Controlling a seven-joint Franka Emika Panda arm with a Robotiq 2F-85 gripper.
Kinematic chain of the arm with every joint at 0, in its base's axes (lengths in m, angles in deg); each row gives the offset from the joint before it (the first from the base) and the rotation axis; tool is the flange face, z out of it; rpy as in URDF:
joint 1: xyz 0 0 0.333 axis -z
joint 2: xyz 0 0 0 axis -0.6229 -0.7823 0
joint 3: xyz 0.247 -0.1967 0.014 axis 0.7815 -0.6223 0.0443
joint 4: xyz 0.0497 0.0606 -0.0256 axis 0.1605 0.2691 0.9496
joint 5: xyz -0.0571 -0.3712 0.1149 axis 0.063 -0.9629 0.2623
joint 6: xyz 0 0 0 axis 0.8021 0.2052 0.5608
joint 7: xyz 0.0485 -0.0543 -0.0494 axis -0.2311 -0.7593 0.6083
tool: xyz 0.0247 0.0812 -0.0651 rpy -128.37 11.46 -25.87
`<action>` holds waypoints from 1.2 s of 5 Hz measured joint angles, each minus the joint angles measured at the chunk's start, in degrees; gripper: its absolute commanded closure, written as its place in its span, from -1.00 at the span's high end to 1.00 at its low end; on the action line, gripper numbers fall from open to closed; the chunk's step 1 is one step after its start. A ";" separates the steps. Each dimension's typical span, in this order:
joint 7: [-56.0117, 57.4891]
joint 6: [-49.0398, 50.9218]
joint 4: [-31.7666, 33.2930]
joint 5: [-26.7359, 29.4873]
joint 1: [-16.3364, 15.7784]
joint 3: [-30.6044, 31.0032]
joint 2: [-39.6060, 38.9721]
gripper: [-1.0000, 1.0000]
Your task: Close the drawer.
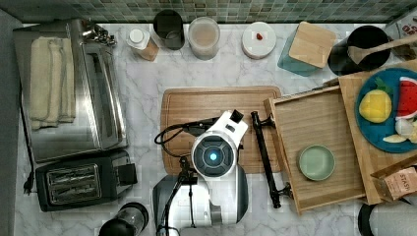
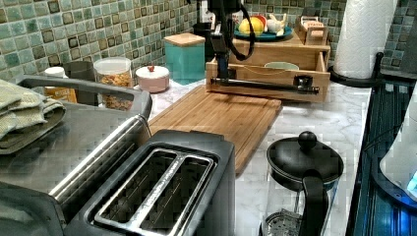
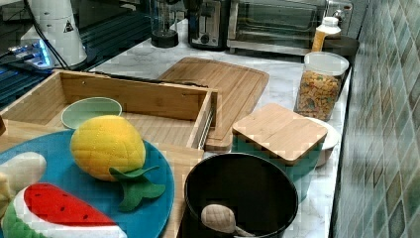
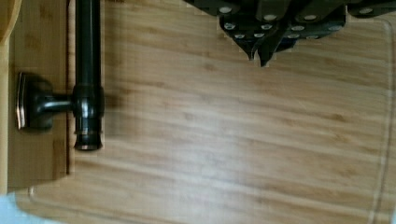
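Marble tabletop point(image 1: 196, 73) carries a cutting board point(image 1: 206, 105). At the top view's right the drawer point(image 1: 314, 123) stands pulled out, a green bowl point(image 1: 316, 162) inside. Over the board, just beside the drawer's black handle point(image 1: 265, 157), the pincer point(image 4: 260, 58) hangs clenched on nothing.

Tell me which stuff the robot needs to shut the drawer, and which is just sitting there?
Needed: the drawer, its black handle, the gripper.

Just sitting there: green bowl inside the drawer, cutting board, toaster, fruit plate, pasta jar.
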 measured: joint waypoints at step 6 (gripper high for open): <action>-0.36 -8.81 6.27 -8.85 4.76 -4.39 -10.59 -1.00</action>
